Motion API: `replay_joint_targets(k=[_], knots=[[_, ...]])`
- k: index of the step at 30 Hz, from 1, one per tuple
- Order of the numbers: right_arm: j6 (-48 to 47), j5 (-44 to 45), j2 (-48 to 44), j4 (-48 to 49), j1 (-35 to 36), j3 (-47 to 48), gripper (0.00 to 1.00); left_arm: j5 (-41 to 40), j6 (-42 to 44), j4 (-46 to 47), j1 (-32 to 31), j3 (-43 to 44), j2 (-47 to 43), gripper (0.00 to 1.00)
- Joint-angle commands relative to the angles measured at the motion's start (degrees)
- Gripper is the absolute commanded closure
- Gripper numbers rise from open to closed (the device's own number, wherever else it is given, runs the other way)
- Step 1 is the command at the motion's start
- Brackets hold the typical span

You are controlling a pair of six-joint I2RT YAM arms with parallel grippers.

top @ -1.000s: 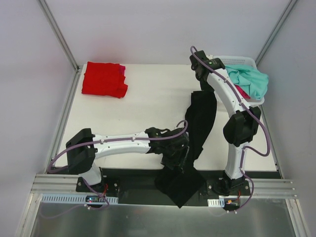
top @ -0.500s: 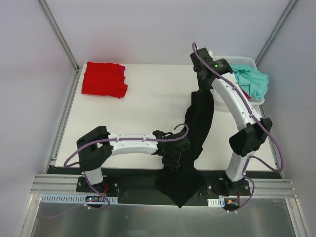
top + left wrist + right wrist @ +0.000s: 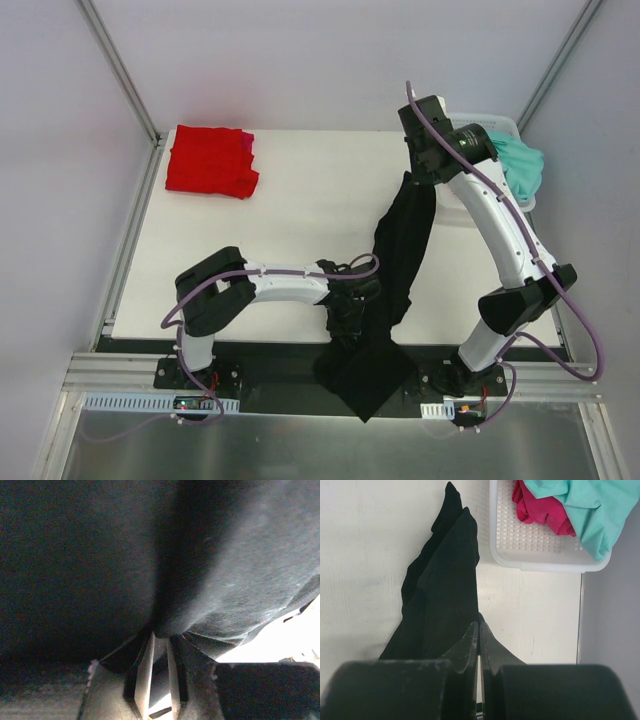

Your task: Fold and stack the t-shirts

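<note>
Right claw (image 3: 417, 175), pinched shut on the top edge of the black t-shirt (image 3: 405, 245), has risen and swung rearward. Left claw (image 3: 352, 318), closed on the lower part at the near edge of the bench (image 3: 290, 210), has moved down. The garment now hangs stretched between them, probably ready for spreading; folding is not yet begun.

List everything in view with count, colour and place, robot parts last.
black t-shirt: 1, black, stretched between both grippers, near end draped over the table's near edge
red t-shirt: 1, bright red, folded, table's far left corner
teal t-shirt: 1, teal-mint, crumpled in the basket, spilling over its rim
pink t-shirt: 1, magenta-pink, crumpled in the basket beside the teal one
basket: 1, white lattice, far right corner
table: 1, white
left gripper: 1, black, pinching the black t-shirt near the near edge
right gripper: 1, black, pinching its far end
</note>
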Motion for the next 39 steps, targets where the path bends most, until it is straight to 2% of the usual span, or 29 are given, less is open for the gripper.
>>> replay_joint_targets(k=[1, 6, 16, 23, 27, 34, 38, 39], knots=[[-0.4, 0.8, -0.3, -1.3, 0.4, -0.3, 0.99, -8.6, 3.6, 0.4, 6.0, -3.8, -2.6, 0.81], [0.4, -0.5, -0.8, 0.6, 0.7, -3.4, 0.99, -9.4, 5.6, -0.4, 9.5, -6.9, -6.4, 0.80], [1.5, 0.9, -3.8, 1.2, 2.1, -10.1, 0.99, -10.1, 8.4, -1.3, 12.5, -7.9, -7.0, 0.79], [3.0, 1.1, -9.6, 2.6, 3.4, -19.3, 0.99, -11.0, 12.2, -2.0, 18.0, -9.0, -8.9, 0.78], [4.9, 1.2, -11.7, 2.4, 5.0, -21.6, 0.99, -11.0, 15.1, -2.8, 23.9, -9.4, -10.4, 0.78], [6.6, 2.1, -13.6, 1.4, 7.9, -22.4, 0.99, -10.5, 19.9, -5.0, 32.0, -3.4, -10.5, 0.78], [6.8, 2.6, -13.4, 0.9, 8.7, -22.7, 0.99, -10.3, 22.4, -6.8, 33.6, 1.9, -8.1, 0.76], [6.8, 2.6, -13.4, 0.7, 8.9, -22.8, 0.99, -10.4, 22.7, -7.3, 33.7, 3.1, -7.6, 0.73]])
